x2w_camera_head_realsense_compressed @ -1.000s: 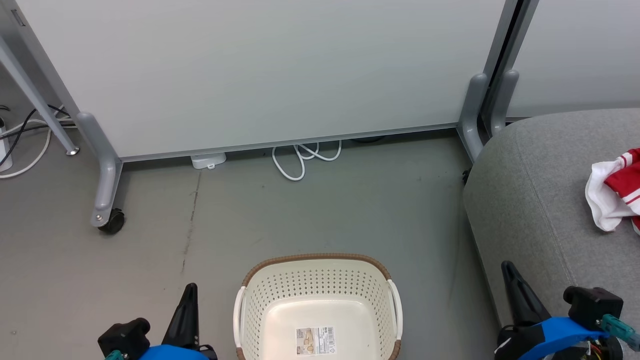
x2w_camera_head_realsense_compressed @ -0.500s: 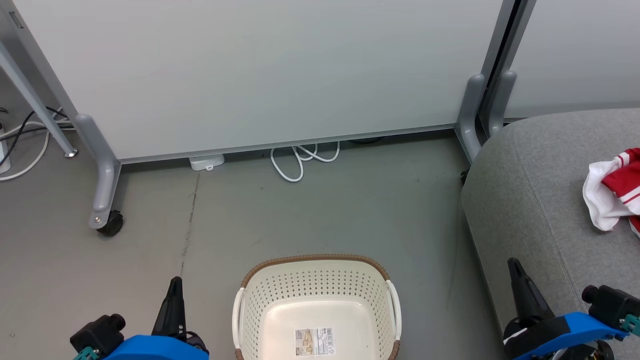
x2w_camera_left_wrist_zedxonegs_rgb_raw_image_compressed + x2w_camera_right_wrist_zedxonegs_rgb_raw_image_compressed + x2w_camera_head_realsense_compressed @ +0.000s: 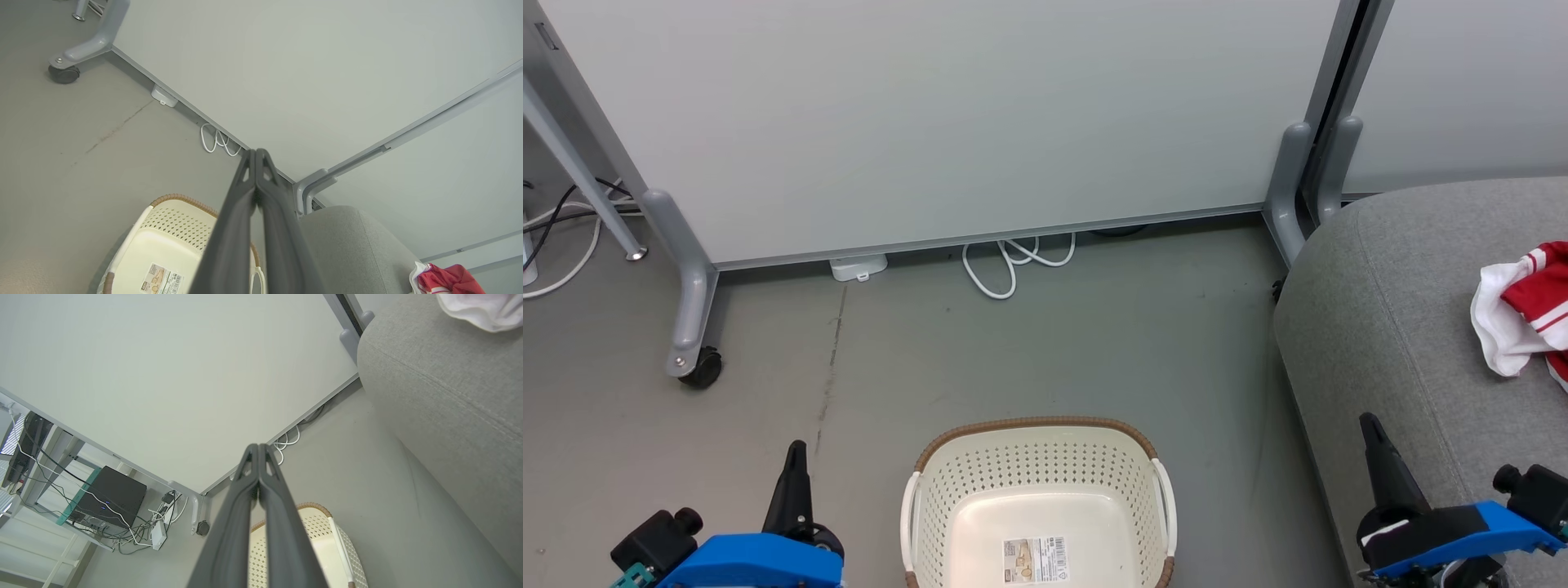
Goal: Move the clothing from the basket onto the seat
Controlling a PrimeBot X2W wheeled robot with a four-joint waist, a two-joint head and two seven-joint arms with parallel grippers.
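Our left gripper (image 3: 255,157) and right gripper (image 3: 258,451) have jaws pressed together, gripping nothing. Red-and-white fabric clothing (image 3: 1527,302) lies on the grey upholstered seat (image 3: 1380,327), past its rounded corner; the cream perforated plastic basket (image 3: 1033,457) stands between our grippers.

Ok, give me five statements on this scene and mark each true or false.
The basket holds clothing. False: what shows of its inside is bare but for a sticker.
Red and white clothing lies on the seat. True.
The left gripper is open. False: it is shut.
The right gripper is shut. True.
The basket stands on the seat. False: it stands on the floor beside it.
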